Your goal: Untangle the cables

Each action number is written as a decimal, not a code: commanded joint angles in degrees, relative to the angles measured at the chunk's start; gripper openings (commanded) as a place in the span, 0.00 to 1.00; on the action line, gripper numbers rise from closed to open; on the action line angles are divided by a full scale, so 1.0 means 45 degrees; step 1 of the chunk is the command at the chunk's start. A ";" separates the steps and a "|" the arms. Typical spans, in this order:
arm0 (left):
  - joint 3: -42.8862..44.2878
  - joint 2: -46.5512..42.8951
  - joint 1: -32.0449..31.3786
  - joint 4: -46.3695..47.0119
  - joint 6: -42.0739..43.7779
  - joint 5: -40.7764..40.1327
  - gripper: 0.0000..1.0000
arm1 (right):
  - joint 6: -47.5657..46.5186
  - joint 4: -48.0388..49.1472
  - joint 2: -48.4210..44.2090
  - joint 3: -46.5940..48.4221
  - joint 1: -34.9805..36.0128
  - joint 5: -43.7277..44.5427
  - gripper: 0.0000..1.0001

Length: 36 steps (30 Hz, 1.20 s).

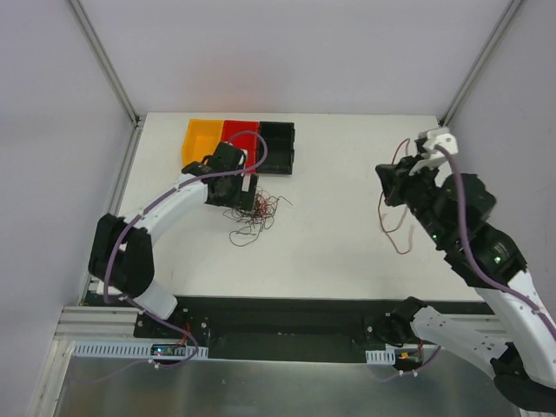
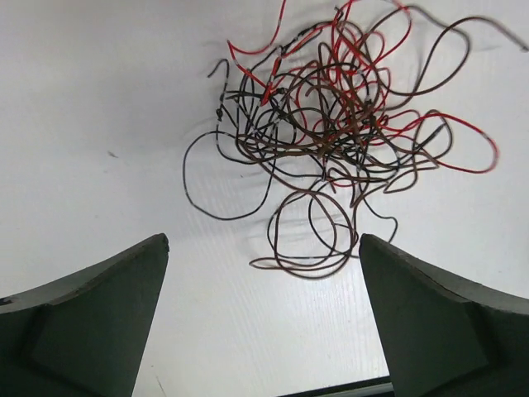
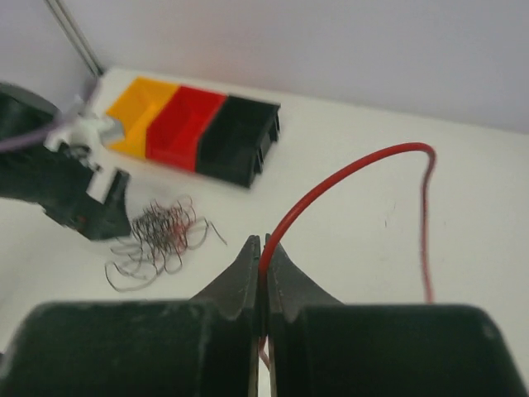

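Observation:
A tangle of thin red, brown and black cables (image 1: 254,217) lies on the white table, left of centre. It fills the upper part of the left wrist view (image 2: 331,124). My left gripper (image 1: 233,193) is open and empty (image 2: 263,244), low over the table just beside the tangle. My right gripper (image 1: 388,178) is raised at the right side and is shut on a single red cable (image 3: 347,169). That cable arcs up out of the fingertips (image 3: 264,244), and its ends hang down toward the table (image 1: 385,221). The tangle also shows far left in the right wrist view (image 3: 157,236).
Three small bins stand in a row at the back of the table: yellow (image 1: 200,139), red (image 1: 241,132) and black (image 1: 278,146). The left arm partly covers them. Metal frame posts rise at the table's back corners (image 1: 109,61).

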 commanded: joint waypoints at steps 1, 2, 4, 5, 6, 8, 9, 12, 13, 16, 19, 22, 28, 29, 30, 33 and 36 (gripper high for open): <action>-0.0725 -0.2369 -0.0476 0.0879 0.0334 -0.0962 0.99 | 0.0868 -0.0386 -0.0376 -0.1673 -0.0014 0.0049 0.00; -0.0978 -0.2915 -0.0613 0.1211 0.0373 -0.0904 0.99 | 0.1102 -0.0367 -0.0532 -0.2278 -0.0014 -0.0049 0.01; -0.1640 -0.4028 -0.0790 0.2205 0.0451 -0.0244 0.99 | 0.1687 0.0157 -0.1156 -0.3781 0.0006 -0.0244 0.00; -0.2012 -0.4537 -0.0810 0.2868 0.0529 0.0263 0.99 | 0.1980 0.0315 -0.1545 -0.4329 -0.0014 -0.0400 0.01; -0.2441 -0.5064 -0.0829 0.3474 0.0549 0.0810 0.99 | 0.2080 0.0510 -0.1801 -0.4838 -0.0014 -0.0691 0.01; -0.2951 -0.5808 -0.0829 0.4316 0.0549 0.1535 0.99 | 0.2627 0.0183 -0.1979 -0.5174 -0.0014 -0.0947 0.00; -0.3146 -0.6121 -0.0829 0.4610 0.0569 0.1828 0.99 | 0.2667 -0.0168 -0.1940 -0.5097 -0.0014 -0.0794 0.01; -0.3596 -0.6689 -0.0829 0.5411 0.0705 0.2843 0.99 | 0.2570 -0.1555 -0.1726 -0.4299 -0.0014 0.0200 0.01; -0.3733 -0.6826 -0.0849 0.5626 0.0705 0.3136 0.99 | 0.2492 -0.2003 -0.1648 -0.4045 -0.0014 0.0436 0.01; -0.3968 -0.7197 -0.0868 0.6154 0.0705 0.3744 0.99 | 0.2198 -0.3370 -0.0967 -0.2932 -0.0014 0.0711 0.01; -0.4280 -0.7548 -0.0868 0.6565 0.0725 0.3979 0.99 | 0.1691 -0.3824 -0.0710 -0.2499 0.0103 0.1160 0.04; -0.4418 -0.7647 -0.0907 0.6703 0.0725 0.3745 0.99 | 0.1690 -0.3260 -0.0613 -0.3063 0.0084 0.0579 0.08; -0.4359 -0.7413 -0.0907 0.6722 0.0569 0.3940 0.98 | 0.3736 0.0578 0.1455 -0.5617 0.0123 -0.3246 0.12; -0.4340 -0.7393 -0.0927 0.6722 0.0549 0.3902 0.98 | 0.4225 0.1673 0.1884 -0.6127 0.0142 -0.3814 0.13; -0.4320 -0.7393 -0.0908 0.6703 0.0530 0.3920 0.98 | 0.4636 0.2554 0.2255 -0.6596 0.0181 -0.4612 0.14; -0.4417 -0.7374 -0.0966 0.6703 0.0471 0.3980 0.98 | 0.5088 0.3344 0.3895 -0.6680 0.0182 -0.5069 0.22; -0.4398 -0.7315 -0.1122 0.6703 0.0491 0.3823 0.98 | 0.4720 0.1963 0.5438 -0.5492 0.0162 -0.5187 0.41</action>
